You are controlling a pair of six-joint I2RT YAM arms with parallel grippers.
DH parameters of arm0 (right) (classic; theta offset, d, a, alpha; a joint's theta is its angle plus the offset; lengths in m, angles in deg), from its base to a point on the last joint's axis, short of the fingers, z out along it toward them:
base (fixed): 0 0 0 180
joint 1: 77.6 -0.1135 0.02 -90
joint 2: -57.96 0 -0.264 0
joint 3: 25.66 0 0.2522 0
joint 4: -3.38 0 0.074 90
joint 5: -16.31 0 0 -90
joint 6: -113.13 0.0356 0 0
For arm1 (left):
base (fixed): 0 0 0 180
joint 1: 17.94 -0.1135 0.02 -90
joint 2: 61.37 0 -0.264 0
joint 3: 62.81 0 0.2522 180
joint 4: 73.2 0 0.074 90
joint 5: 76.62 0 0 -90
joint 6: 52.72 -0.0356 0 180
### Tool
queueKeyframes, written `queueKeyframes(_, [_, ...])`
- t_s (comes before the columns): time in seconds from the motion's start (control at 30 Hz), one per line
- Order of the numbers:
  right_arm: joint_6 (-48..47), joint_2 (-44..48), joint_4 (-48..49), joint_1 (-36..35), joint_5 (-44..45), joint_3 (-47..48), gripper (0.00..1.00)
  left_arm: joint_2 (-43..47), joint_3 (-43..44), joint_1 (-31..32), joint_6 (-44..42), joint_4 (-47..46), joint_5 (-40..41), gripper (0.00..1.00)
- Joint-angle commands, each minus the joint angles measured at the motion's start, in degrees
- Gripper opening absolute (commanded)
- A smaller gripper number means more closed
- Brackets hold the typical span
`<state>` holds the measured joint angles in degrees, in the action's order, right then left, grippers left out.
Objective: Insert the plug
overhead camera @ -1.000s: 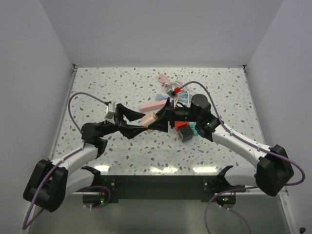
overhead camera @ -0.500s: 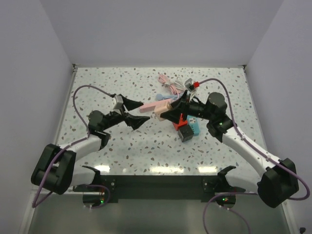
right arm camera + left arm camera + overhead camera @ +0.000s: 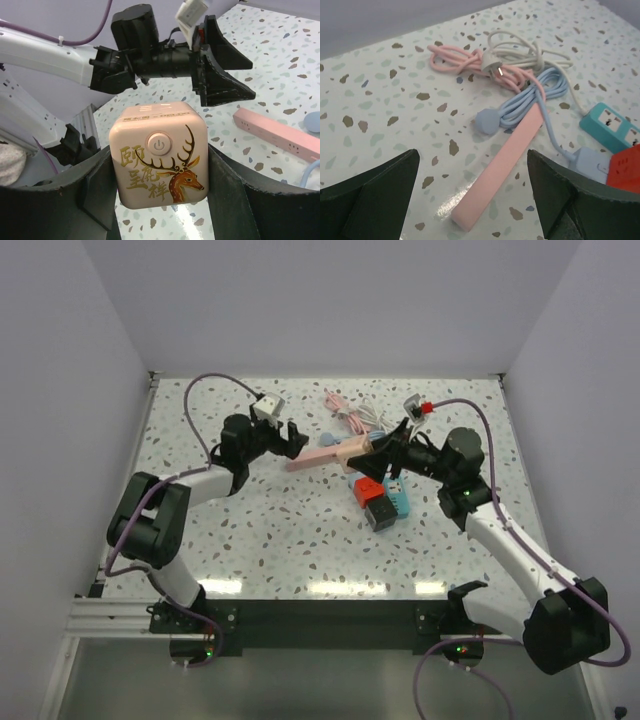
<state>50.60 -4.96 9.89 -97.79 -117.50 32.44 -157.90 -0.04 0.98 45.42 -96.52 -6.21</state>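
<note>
My right gripper (image 3: 159, 167) is shut on a pink cube socket (image 3: 159, 150) with a power button and a gold deer print, held above the table. In the top view the cube (image 3: 354, 447) hangs over a pink power strip (image 3: 312, 459). My left gripper (image 3: 293, 440) stands open and empty to the cube's left, facing it; the left wrist view shows its fingers (image 3: 375, 195) astride the pink strip (image 3: 505, 165). A round blue plug (image 3: 486, 121) with its blue cable lies beside the strip. A white plug (image 3: 492, 62) rests on the coiled pink cable (image 3: 452, 60).
A teal power strip (image 3: 615, 125), a red cube (image 3: 626, 170) and a pale blue block (image 3: 587, 157) lie right of the pink strip. In the top view a black cube (image 3: 380, 512) sits nearer the front. White walls enclose the table.
The left gripper has opened, let go of the pink cube and swung to the back. The right gripper has carried the cube toward the back right.
</note>
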Motion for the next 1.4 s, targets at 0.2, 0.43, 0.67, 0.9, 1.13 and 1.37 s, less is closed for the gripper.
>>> queueKeyframes(0.2, [2.0, 0.1, 7.1, 2.0, -4.3, -1.6, 0.0, -8.8, 8.1, 1.5, -7.3, 12.0, 4.5, 0.94])
queueKeyframes(0.43, [2.7, 0.0, 8.4, 2.3, -5.3, -2.5, 0.0, -12.5, 10.2, 1.5, -7.9, 15.6, 1.5, 0.94])
queueKeyframes(0.67, [3.1, -1.6, 9.4, 2.3, -5.9, -2.6, 0.0, -12.3, 8.5, 1.4, -7.6, 14.8, -3.9, 0.94])
queueKeyframes(0.9, [3.4, -2.7, 10.0, 2.3, -6.3, -2.4, 0.0, -14.2, 9.3, 1.5, -7.9, 16.3, -5.4, 0.93])
queueKeyframes(1.13, [3.4, -3.3, 10.2, 2.3, -6.4, -2.2, 0.0, -16.8, 11.5, 1.6, -7.8, 20.5, -0.3, 0.88])
queueKeyframes(1.37, [1.8, -3.4, 6.8, 2.3, -2.9, -1.6, 0.0, -15.6, 10.8, 2.8, -4.3, 21.7, -2.8, 0.42])
